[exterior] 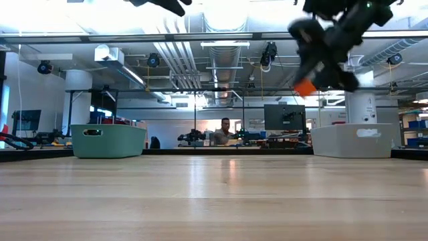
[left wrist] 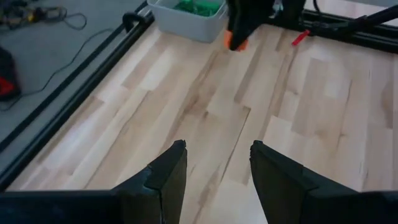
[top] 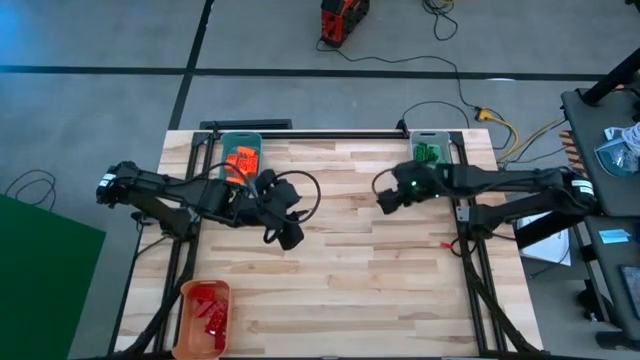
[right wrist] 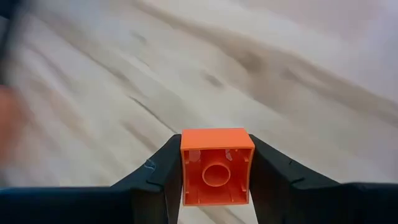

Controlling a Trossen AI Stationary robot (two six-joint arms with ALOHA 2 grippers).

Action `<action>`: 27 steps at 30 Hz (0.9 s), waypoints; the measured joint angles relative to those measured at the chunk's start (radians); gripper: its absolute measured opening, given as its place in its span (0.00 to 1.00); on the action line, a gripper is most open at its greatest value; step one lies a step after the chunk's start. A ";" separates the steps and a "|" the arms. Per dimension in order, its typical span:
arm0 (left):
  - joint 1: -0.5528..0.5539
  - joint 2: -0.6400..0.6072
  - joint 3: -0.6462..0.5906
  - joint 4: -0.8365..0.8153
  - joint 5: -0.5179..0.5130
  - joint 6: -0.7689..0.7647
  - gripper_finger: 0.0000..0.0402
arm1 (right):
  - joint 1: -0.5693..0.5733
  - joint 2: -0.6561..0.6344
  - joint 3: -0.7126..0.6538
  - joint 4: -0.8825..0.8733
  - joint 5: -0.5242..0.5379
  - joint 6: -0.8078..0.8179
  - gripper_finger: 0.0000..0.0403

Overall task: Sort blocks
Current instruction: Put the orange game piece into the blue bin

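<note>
My right gripper [right wrist: 217, 168] is shut on an orange block [right wrist: 217, 165] and holds it well above the table's middle; the block also shows in the low view [exterior: 305, 87]. My left gripper [left wrist: 217, 168] hovers open over bare wood left of centre [top: 288, 238], nothing between its fingers. A teal bin [top: 240, 160] at the far left holds orange blocks. A grey bin [top: 428, 150] at the far right holds green blocks. An orange bin [top: 205, 315] at the near left holds red blocks. One thin red strip [top: 447, 243] lies on the table near the right edge. My right gripper pinches the orange block by two opposite side walls [right wrist: 184, 168] between its two fingers. The block's hollow underside [right wrist: 216, 175] faces the wrist camera. The fingers come from the table's right, slanting down. The block is lifted clear of the table.
The dark frame rail [top: 300, 132] runs along the table's far edge between the two far bins. Bare wood [top: 350, 290] spreads over the middle and near part of the table. A person sits far off in the room behind [exterior: 226, 130].
</note>
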 joint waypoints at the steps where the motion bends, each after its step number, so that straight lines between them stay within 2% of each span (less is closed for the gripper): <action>1: 0.000 0.000 0.000 0.007 -0.002 0.011 0.39 | 0.000 -0.011 0.003 0.044 0.000 0.004 0.33; 8: 0.009 0.000 0.000 0.024 -0.054 0.029 0.39 | 0.000 -0.038 0.013 0.296 -0.010 0.000 0.33; 17: 0.020 0.000 0.000 0.115 -0.056 0.092 0.39 | 0.001 0.012 0.016 0.621 -0.190 -0.018 0.33; 27: 0.021 0.000 0.000 0.123 -0.079 0.111 0.39 | 0.001 0.048 0.016 0.769 -0.234 0.018 0.33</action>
